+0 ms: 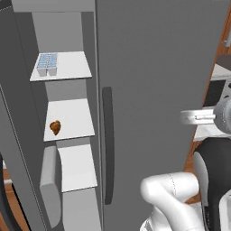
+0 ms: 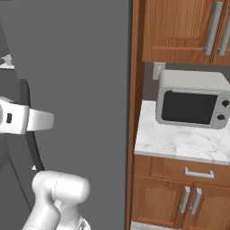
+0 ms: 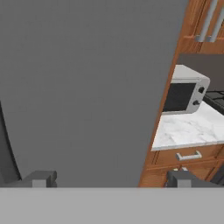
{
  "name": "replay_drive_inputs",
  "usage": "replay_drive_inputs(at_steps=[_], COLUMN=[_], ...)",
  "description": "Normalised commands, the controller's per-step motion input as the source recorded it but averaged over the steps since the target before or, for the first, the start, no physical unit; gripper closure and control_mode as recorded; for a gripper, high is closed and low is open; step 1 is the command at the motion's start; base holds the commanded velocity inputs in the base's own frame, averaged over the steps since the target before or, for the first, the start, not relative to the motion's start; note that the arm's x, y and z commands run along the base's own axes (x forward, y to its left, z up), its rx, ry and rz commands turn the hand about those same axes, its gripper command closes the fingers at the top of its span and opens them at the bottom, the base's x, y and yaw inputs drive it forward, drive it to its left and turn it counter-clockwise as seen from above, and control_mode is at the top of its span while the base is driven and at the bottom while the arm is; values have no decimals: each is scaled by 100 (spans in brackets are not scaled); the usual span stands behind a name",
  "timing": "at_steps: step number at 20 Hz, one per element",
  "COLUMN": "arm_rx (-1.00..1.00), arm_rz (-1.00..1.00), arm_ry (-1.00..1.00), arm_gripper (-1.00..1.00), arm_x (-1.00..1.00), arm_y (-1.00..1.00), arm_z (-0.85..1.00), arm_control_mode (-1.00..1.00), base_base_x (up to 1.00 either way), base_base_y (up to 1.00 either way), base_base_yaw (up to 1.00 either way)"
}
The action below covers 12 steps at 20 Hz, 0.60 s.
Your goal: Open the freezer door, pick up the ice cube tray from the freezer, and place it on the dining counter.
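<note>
The freezer (image 1: 67, 113) stands open at the left, with white shelves inside. The freezer door (image 1: 18, 117) is swung out along the left edge. The ice cube tray (image 1: 47, 64), pale blue-white with small cells, lies at the left of the top shelf. My gripper (image 3: 111, 179) is open, its fingertips (image 3: 43, 178) wide apart and nothing between them. It faces the plain grey door, well to the right of the freezer and far from the tray. My hand (image 1: 198, 116) hovers at the right at mid height. The dining counter is out of view.
The plain grey fridge door (image 1: 153, 90) with a dark vertical handle (image 1: 107, 144) is shut. A brown lump (image 1: 55, 127) sits on the middle freezer shelf. To the right, a microwave (image 2: 193, 101) stands on a marble counter (image 2: 179, 146) between wooden cabinets (image 2: 179, 27).
</note>
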Motion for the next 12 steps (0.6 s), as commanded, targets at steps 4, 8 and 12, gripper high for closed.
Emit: replay_drive_inputs(at_steps=[4,8,12], arm_rx=[16,14,6], arm_rz=[-6,1,6], arm_ry=[0,2,5], arm_gripper=[-100,-100,-100], arm_x=[0,0,0], arm_y=[-5,-8,-2], arm_z=[4,8,4], arm_control_mode=[-100,-100,-100], base_base_x=[0,0,0], base_base_y=[0,0,0], base_base_yaw=[0,0,0])
